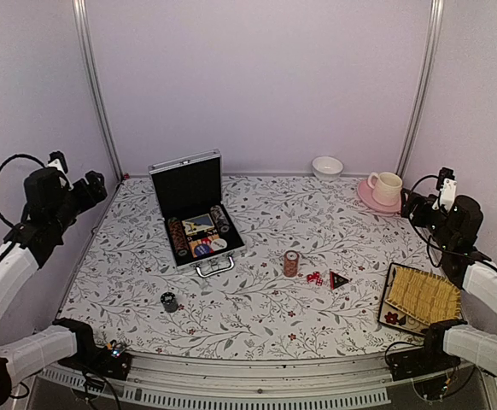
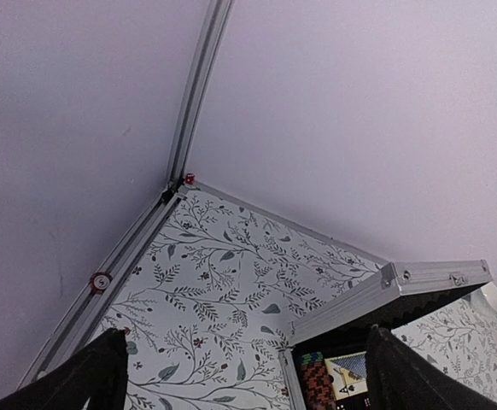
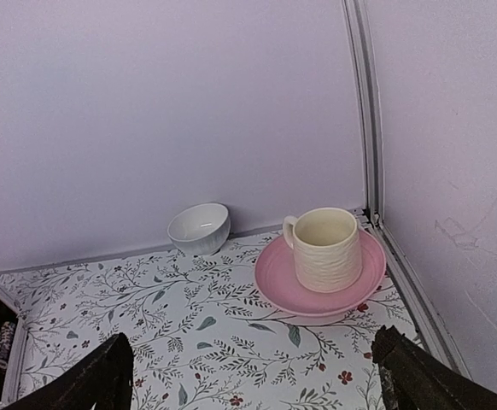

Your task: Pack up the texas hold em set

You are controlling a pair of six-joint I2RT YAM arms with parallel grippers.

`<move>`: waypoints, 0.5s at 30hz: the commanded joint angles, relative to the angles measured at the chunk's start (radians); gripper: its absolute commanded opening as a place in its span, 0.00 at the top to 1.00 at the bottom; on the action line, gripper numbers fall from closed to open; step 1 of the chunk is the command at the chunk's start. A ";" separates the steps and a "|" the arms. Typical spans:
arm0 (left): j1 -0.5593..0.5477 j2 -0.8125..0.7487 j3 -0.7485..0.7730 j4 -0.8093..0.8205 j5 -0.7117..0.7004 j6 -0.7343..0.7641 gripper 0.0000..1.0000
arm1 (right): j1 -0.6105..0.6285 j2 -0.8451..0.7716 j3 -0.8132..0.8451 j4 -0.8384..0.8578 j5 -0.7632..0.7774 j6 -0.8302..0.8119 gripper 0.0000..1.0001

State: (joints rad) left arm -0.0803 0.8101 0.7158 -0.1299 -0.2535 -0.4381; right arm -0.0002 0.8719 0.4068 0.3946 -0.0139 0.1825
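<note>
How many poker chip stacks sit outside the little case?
2: a reddish stack right of the case, a dark stack near the front edge. More sit inside the case.

Briefcase is silver, dice red, table floral.

In the top external view we look down and forward from above and behind the robot, taking in the whole table up to the back wall. Our left wrist view faces the far left corner and catches the lid of the open briefcase, which the top view also shows. Our right wrist view faces the far right corner, near the cup, saucer and white bowl, which also appear in the top view.
</note>
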 commanded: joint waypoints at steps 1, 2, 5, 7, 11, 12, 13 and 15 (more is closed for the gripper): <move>0.004 0.034 0.059 -0.130 0.056 0.051 0.03 | 0.004 -0.008 0.034 -0.023 0.056 0.026 0.01; 0.005 0.043 0.067 -0.146 0.051 0.057 0.03 | 0.004 -0.010 0.026 -0.022 0.090 0.046 0.01; 0.010 0.069 0.099 -0.184 0.068 0.079 0.03 | 0.004 -0.033 -0.004 -0.013 0.182 0.143 0.01; 0.010 0.097 0.140 -0.227 0.117 0.098 0.03 | 0.004 -0.051 -0.012 0.000 0.155 0.129 0.01; 0.012 0.185 0.272 -0.311 0.162 0.137 0.03 | 0.003 -0.013 0.033 -0.055 0.124 0.103 0.01; 0.011 0.212 0.304 -0.326 0.163 0.139 0.03 | 0.003 0.014 0.069 -0.081 0.091 0.091 0.01; 0.010 0.237 0.336 -0.334 0.163 0.142 0.04 | 0.008 0.053 0.113 -0.133 0.065 0.076 0.01; -0.002 0.285 0.380 -0.332 0.165 0.148 0.05 | 0.041 0.133 0.206 -0.258 0.078 0.057 0.01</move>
State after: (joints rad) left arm -0.0750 1.0245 1.0046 -0.4061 -0.1238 -0.3298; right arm 0.0021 0.8936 0.4614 0.3172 0.0914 0.2707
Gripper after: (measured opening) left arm 0.955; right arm 0.989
